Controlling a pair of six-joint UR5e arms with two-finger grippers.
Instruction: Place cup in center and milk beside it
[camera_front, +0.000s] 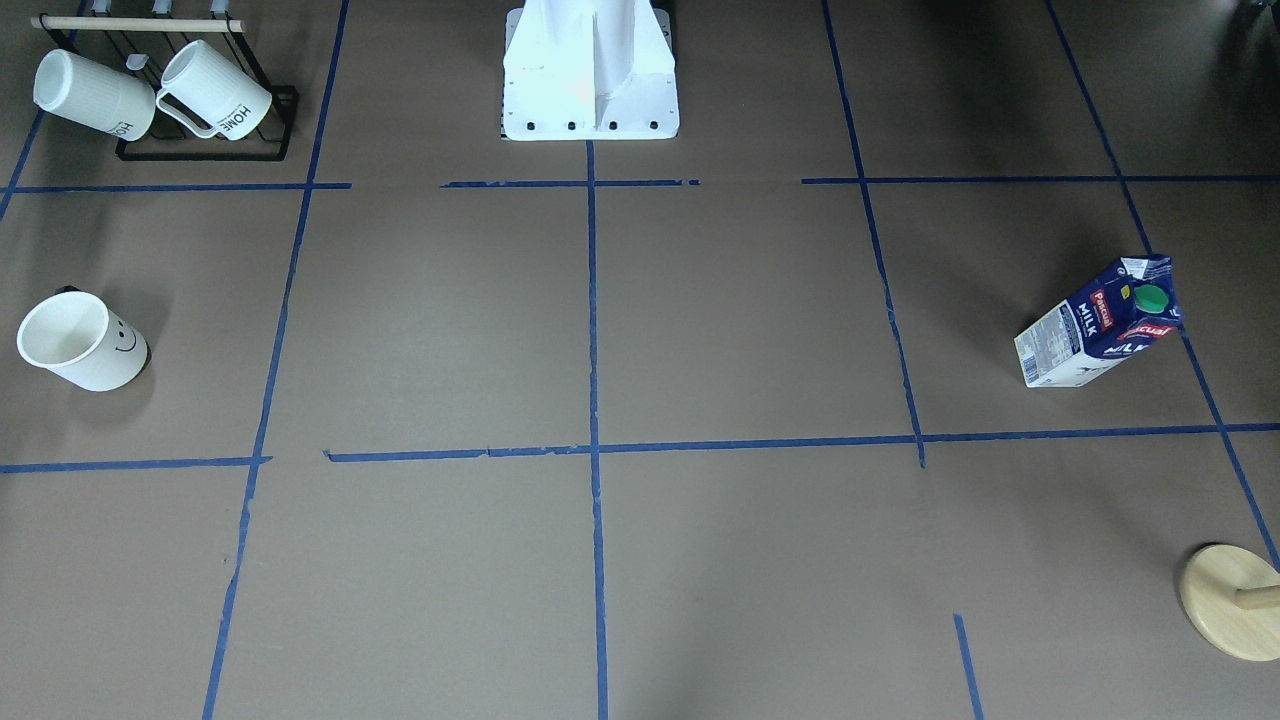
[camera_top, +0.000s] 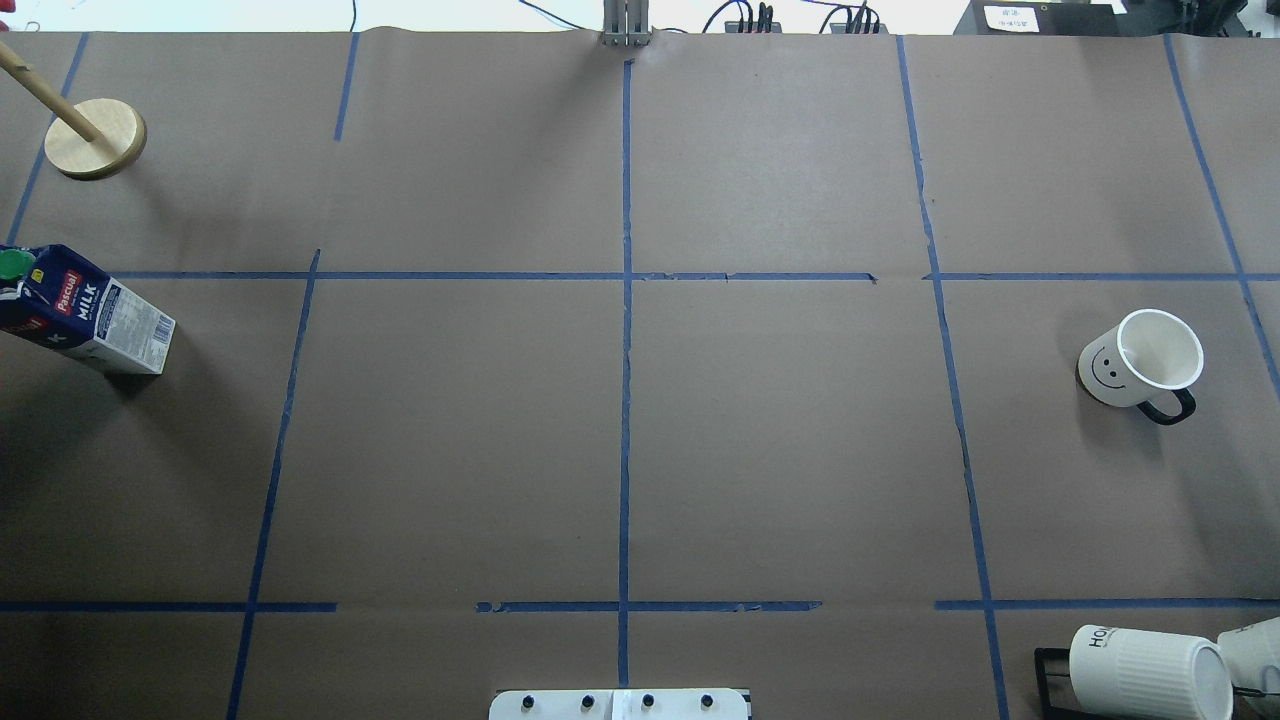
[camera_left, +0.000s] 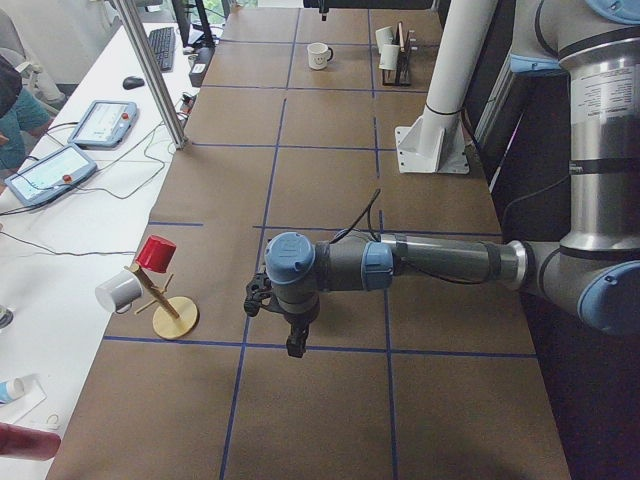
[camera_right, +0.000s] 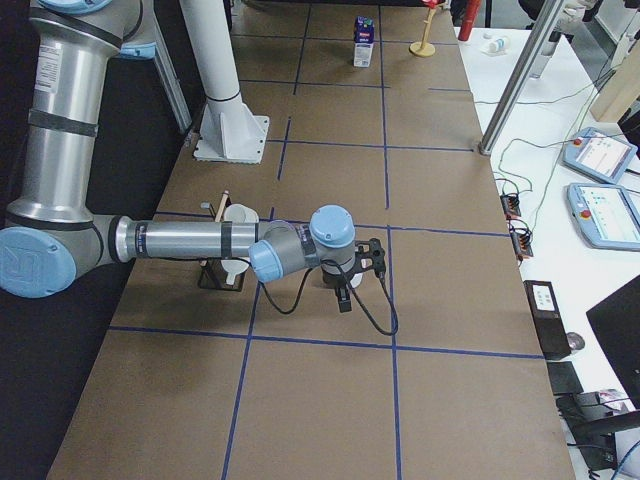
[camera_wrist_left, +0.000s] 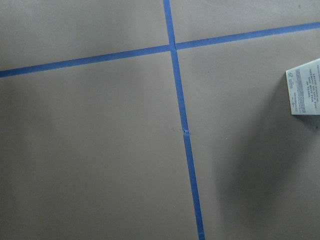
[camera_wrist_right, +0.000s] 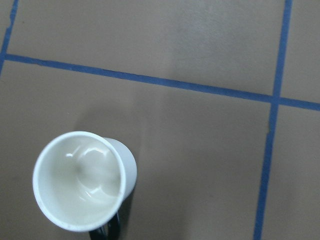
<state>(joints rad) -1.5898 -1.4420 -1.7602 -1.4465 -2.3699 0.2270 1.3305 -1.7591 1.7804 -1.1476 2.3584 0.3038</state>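
Two grippers showed only in the side views, so I could not tell whether either was released or clenched. The left gripper (camera_left: 294, 346) pointed down from its level forearm at the table's left end, above a blue tape line (camera_left: 440, 353). The right gripper (camera_right: 344, 302) pointed down likewise at the right end. Neither wrist camera showed its own fingers.

Just beside the left gripper stood a wooden mug tree (camera_left: 166, 303) carrying a red cup (camera_left: 156, 253) and a pale cup (camera_left: 119, 291). Near the right arm, a black rack (camera_front: 205, 152) held two ribbed "HOME" mugs (camera_front: 217, 94), both tilted, by the robot's edge of the table. A white pedestal (camera_front: 590, 80) stood at mid-table on that same edge.

The cup (camera_top: 1140, 362) stood upright, mouth up, at the robot's far right, with its handle toward the robot and its smiley toward the table's middle. The right wrist camera looked down into it, the cup sitting low and left in that view. The milk carton (camera_top: 92, 316) stood upright at the robot's far left, green cap on top. Only a corner of its printed side reached the right edge of the left wrist view. Cup and carton were well apart on the brown paper (camera_top: 780, 450), each with one long tape line between it and the central tape line (camera_top: 625, 440).
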